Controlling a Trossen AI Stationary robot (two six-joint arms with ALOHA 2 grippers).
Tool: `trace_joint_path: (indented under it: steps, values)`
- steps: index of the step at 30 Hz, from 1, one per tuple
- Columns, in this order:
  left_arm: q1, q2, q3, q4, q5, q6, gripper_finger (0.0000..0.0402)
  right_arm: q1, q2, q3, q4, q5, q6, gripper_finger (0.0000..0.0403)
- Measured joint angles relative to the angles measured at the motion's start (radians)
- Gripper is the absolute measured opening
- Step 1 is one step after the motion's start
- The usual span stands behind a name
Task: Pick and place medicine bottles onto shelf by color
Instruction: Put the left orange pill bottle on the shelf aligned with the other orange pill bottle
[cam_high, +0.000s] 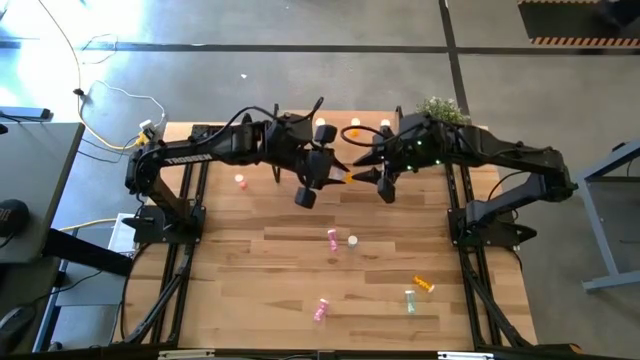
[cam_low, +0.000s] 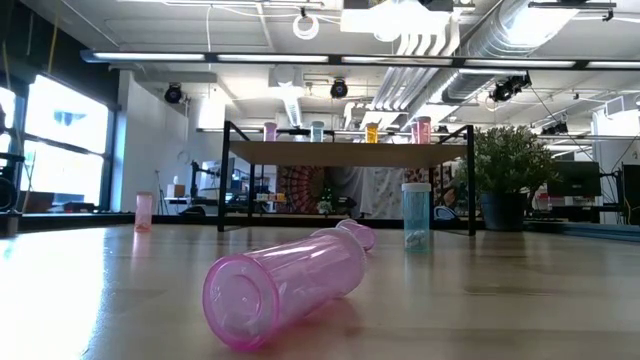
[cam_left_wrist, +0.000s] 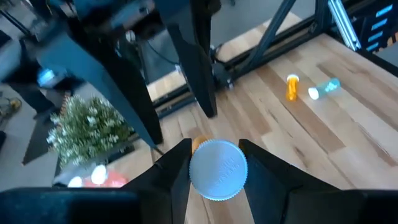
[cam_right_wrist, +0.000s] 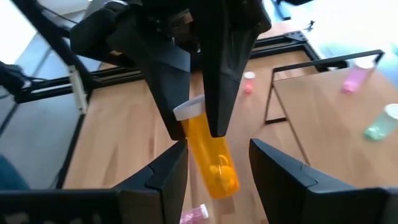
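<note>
— Up by the shelf (cam_low: 350, 153), what is the left gripper (cam_left_wrist: 214, 152) doing?
— It holds the orange bottle (cam_right_wrist: 217, 165) in the air, both fingers pinched just under the white cap (cam_left_wrist: 217, 169).
— And the right gripper (cam_right_wrist: 217, 155)?
— It faces the left one. Its fingers stand apart on either side of the bottle's lower end, with a gap showing on the one side at least, so it has no grip.
— What is on the shelf?
— Four bottles stand upright in a row: a pink one (cam_low: 270, 130), a pale green one (cam_low: 317, 130), an orange one (cam_low: 372, 131) and another pink (cam_low: 423, 129).
— And the table (cam_high: 250, 300)?
— A pink bottle (cam_high: 332, 238) lies near the middle. Towards the front right lie an orange (cam_high: 424, 285) and a green bottle (cam_high: 410, 300) close together, with one more pink bottle (cam_high: 321, 310) at the front. The plant (cam_high: 440, 108) sits at the far right corner.
</note>
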Motion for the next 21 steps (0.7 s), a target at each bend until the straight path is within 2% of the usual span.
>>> trace_joint_path:
  steps: [10, 15, 21]
  values:
    - [-0.029, 0.000, 0.000, 0.099, -0.016, -0.025, 0.0117, -0.034, 0.000, 0.000, -0.002, -0.152, -0.023, 0.0160]
    - [-0.029, 0.000, 0.000, 0.113, -0.016, -0.054, 0.0117, -0.035, 0.000, 0.000, -0.003, -0.173, -0.043, 0.0159]
    - [-0.029, 0.000, 0.000, 0.113, -0.016, -0.071, 0.0117, -0.035, 0.000, 0.000, -0.003, -0.177, -0.044, 0.0119]
